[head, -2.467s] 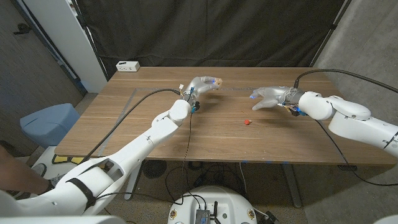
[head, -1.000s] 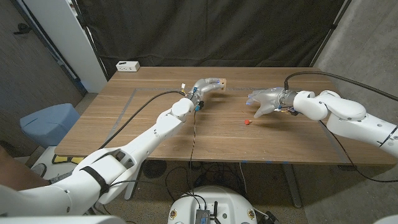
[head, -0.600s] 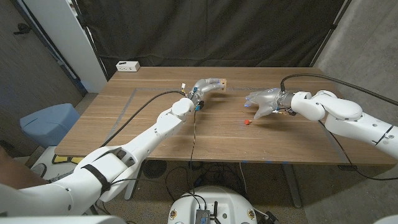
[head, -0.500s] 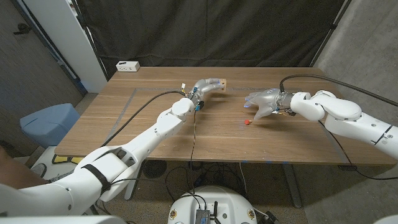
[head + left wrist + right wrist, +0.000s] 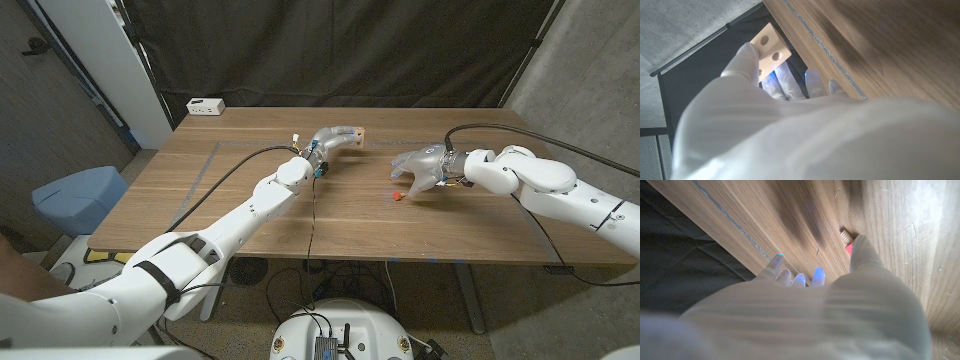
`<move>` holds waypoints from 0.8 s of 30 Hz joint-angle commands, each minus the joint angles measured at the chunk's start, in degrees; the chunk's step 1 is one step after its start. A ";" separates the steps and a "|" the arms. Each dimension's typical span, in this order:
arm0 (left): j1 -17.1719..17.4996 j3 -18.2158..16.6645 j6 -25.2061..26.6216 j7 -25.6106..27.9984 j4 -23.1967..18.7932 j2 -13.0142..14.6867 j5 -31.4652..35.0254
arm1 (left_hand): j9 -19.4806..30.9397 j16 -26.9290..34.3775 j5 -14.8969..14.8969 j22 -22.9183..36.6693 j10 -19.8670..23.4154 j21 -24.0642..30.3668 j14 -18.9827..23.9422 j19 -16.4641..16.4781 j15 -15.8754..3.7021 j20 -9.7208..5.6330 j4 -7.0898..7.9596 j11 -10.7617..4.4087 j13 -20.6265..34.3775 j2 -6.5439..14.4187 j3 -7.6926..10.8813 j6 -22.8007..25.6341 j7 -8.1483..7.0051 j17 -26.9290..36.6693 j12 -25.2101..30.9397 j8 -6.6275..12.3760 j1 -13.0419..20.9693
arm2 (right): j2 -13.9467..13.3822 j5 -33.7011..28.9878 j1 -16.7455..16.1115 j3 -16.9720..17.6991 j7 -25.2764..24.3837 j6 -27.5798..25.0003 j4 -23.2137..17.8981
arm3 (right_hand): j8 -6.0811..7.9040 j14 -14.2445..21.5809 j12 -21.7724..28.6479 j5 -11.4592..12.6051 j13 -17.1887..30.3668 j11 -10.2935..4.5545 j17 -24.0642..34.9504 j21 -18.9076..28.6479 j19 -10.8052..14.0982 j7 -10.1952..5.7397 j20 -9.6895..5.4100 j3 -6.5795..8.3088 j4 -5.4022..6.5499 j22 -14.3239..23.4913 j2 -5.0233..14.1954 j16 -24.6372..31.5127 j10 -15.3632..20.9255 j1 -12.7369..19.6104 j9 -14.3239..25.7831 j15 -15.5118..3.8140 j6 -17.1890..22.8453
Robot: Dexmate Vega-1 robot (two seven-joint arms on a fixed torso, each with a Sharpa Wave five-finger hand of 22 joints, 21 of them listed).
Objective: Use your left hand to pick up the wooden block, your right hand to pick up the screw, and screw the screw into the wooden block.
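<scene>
Block: we see the wooden block [image 5: 356, 133] near the table's [image 5: 250, 215] far edge, 2 holes in its face, gripped by our left hand [image 5: 333, 138].
Screw: the red-headed screw [image 5: 397, 196] lies on the table, mid-right.
Right hand: our right hand [image 5: 418, 166] hovers just beside the screw, fingers [image 5: 817, 274] apart, holding nothing.
</scene>
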 commanded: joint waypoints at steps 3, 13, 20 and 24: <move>-0.36 0.10 -0.41 -0.10 1.17 -0.49 -0.18 | 0.33 -0.07 0.45 0.07 0.22 0.12 -0.02 -0.39 -2.89 0.38 0.05 -0.23 0.15 0.59 -0.20 0.49 0.25 0.13 -0.06 0.34 0.20 | 0.58 -2.44 -0.02 -0.57 1.61 0.88 0.19 | 0.20 -0.15 0.12 0.22 0.13 -0.06 0.13 -0.14 0.38 -0.02 -0.18 0.15 0.31 0.20 -0.50 -0.18 -0.57 0.57 0.29 -0.51 -0.37; -0.45 0.22 -0.38 -0.23 1.30 -0.58 -0.18 | 0.33 -0.10 0.47 0.08 0.27 0.19 -0.10 -0.32 -2.98 0.30 0.07 -0.22 0.24 0.76 -0.29 0.57 0.29 0.13 -0.18 0.31 0.21 | 0.78 -3.65 -0.71 -0.63 0.64 1.37 0.21 | 0.82 0.07 0.35 0.18 0.20 0.36 0.28 -0.11 0.54 0.30 -0.16 0.24 0.58 0.23 -0.77 -0.06 -0.45 0.54 0.65 -0.56 0.25; -0.44 0.34 -0.06 -0.19 1.26 -0.68 -0.17 | 0.34 -0.08 0.49 0.08 0.31 0.23 -0.05 -0.27 -2.96 0.41 0.05 -0.23 0.30 0.87 -0.33 0.57 0.33 0.13 -0.26 0.26 0.28 | 1.09 -4.02 -0.99 -0.69 0.41 1.52 0.19 | 1.58 0.23 0.54 0.10 0.28 1.07 0.41 -0.05 0.83 1.04 -0.27 0.50 0.70 0.25 -0.85 0.02 -0.32 0.79 1.06 -0.56 1.07; -0.42 0.38 -0.57 -0.61 1.54 -0.78 -0.32 | 0.34 -0.07 0.53 0.09 0.28 0.23 -0.03 -0.28 -2.97 0.43 0.06 -0.22 0.33 0.98 -0.34 0.62 0.34 0.14 -0.32 0.26 0.30 | 1.42 -4.48 -1.00 -0.87 0.29 1.51 0.29 | 2.03 0.36 0.67 0.00 0.34 1.50 0.47 -0.03 0.97 1.13 -0.32 0.81 0.64 0.25 -0.80 0.05 -0.16 1.23 1.31 -0.56 1.53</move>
